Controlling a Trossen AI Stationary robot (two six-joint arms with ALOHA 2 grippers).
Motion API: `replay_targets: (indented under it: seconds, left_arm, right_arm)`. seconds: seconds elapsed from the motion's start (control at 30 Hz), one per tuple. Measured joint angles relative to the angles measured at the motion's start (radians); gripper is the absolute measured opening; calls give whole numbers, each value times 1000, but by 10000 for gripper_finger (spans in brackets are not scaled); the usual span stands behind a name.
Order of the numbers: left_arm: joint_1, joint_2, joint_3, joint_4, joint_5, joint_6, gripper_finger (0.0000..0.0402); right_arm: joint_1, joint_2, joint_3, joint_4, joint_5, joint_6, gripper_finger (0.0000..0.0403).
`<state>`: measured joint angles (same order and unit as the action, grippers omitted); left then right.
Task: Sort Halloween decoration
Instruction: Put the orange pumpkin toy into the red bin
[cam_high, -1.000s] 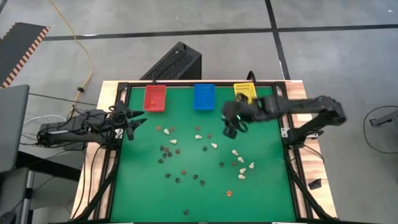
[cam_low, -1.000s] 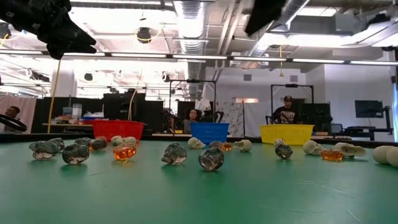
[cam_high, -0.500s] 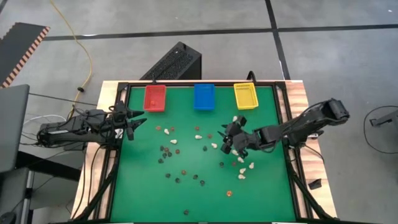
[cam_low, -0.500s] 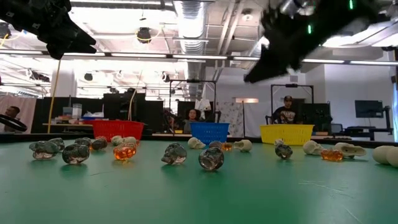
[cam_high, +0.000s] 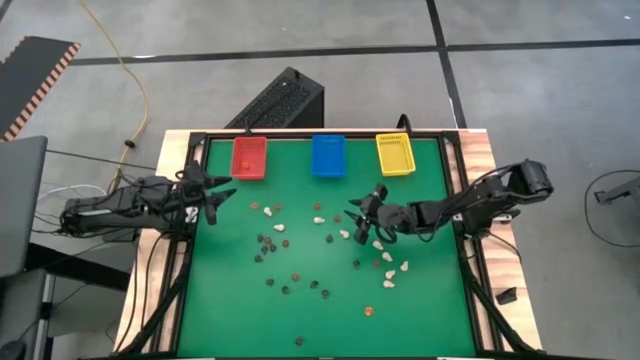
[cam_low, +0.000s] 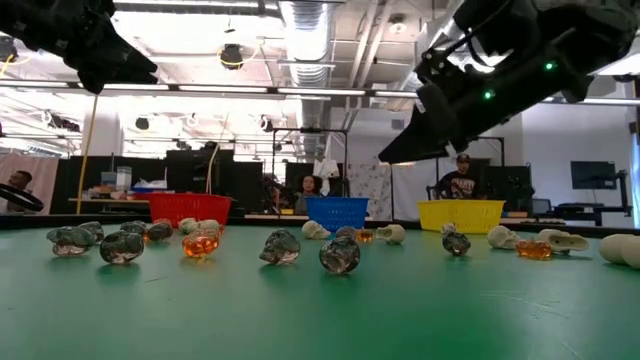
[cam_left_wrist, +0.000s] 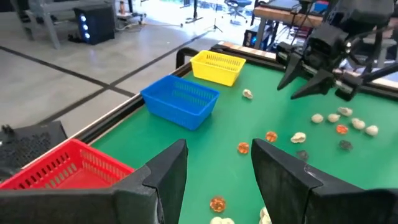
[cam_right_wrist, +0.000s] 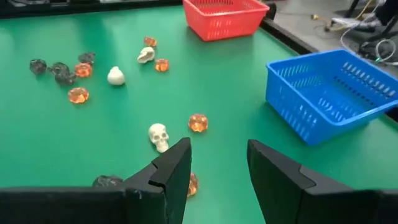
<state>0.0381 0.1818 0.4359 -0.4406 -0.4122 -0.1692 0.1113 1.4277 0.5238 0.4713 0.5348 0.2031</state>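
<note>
Cream-white, smoky black and glassy orange-brown, the Halloween decoration (cam_high: 322, 250) lies strewn over the middle of the green bench (cam_high: 230, 320) — dozens of tiny trinkets, none in a bin. In the right wrist view one cream piece is plainly a little skull (cam_right_wrist: 159, 136), with a rounded translucent orange bead (cam_right_wrist: 198, 122) just beside it and dark lumpy pieces farther off. In the low view the black ones look like clear grey glass and the orange ones glow like amber.

In the high view, a loose cream cluster sits at about 4 o'clock of the bench's centre, dark and orange pieces at about 7 to 8 o'clock, and a few more cream ones near 11 o'clock.

The right tool (cam_high: 366, 222) hangs above the felt just right of centre, its two dark fingers spread with nothing between them, over the skull and the orange bead.

Along the far edge, at 12 o'clock, stand three rectangular plastic baskets with fine mesh walls: the red bin (cam_high: 249, 157) at 11, the blue bin (cam_high: 328, 155) at 12, the yellow bin (cam_high: 394, 153) at 1 o'clock.

The left tool (cam_high: 211, 199) waits at the bench's 9 to 10 o'clock edge — fingers apart, empty.
</note>
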Motion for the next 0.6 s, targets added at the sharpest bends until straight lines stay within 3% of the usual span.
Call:
replay_targets:
  seconds: [0.43, 0.6]
  left_arm:
    - [0, 0, -15, 10, -19, -8, 169]
    - [0, 0, -15, 11, -19, -9, 169]
  right_arm:
    - [-71, 1, -112, 174, -103, -26, 187]
    - [-90, 77, -118, 273, -170, -29, 187]
